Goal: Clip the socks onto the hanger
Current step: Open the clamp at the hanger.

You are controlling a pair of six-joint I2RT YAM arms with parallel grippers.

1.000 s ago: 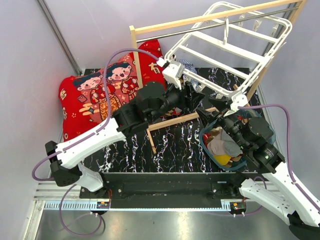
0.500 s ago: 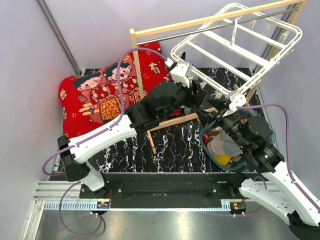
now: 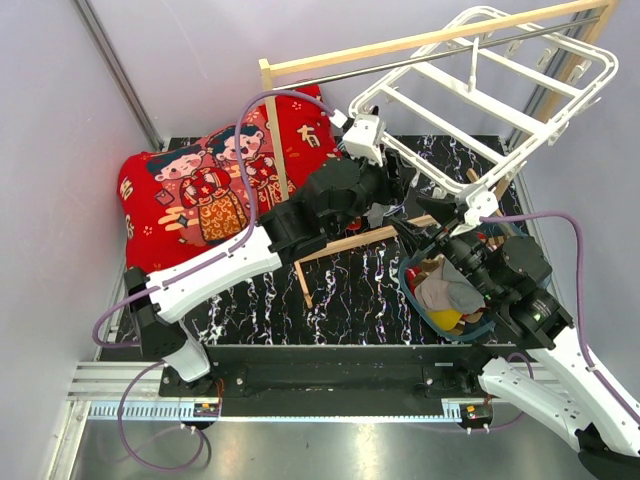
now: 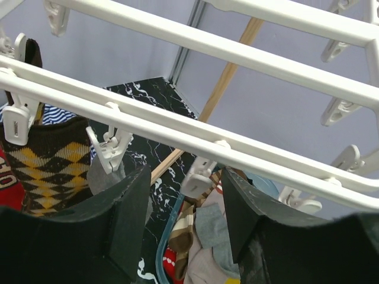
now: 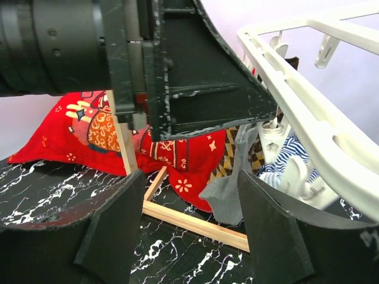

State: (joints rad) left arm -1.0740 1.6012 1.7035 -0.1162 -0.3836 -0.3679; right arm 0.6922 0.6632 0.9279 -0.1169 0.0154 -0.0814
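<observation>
White plastic hanger (image 3: 480,90) at far right, hanging tilted from the wooden rack (image 3: 400,42). Just under its bars, left gripper (image 4: 183,219), jaws apart and clamped on nothing; one peg (image 4: 198,174) dangling just past the fingertips. Off to that side's left, a checkered sock (image 4: 53,165) clipped to the frame and hanging straight down. Beside it, a grey sock (image 4: 100,177) below another peg (image 4: 109,151); cannot tell whether it is pinched there or only draped. Behind both, a bit of striped cloth (image 4: 59,113).

High over the black marbled table (image 5: 47,177), right gripper (image 5: 189,231), jaws wide as well, empty, facing the left arm and the hanging grey sock. Across its view, a wooden foot bar of the rack lying on the table.

Heaped in the basket (image 3: 405,285) at near right, directly under the right arm, more socks (image 3: 450,295), touched by neither gripper. At far left, a red cushion (image 3: 200,190), partly behind the rack's post.
</observation>
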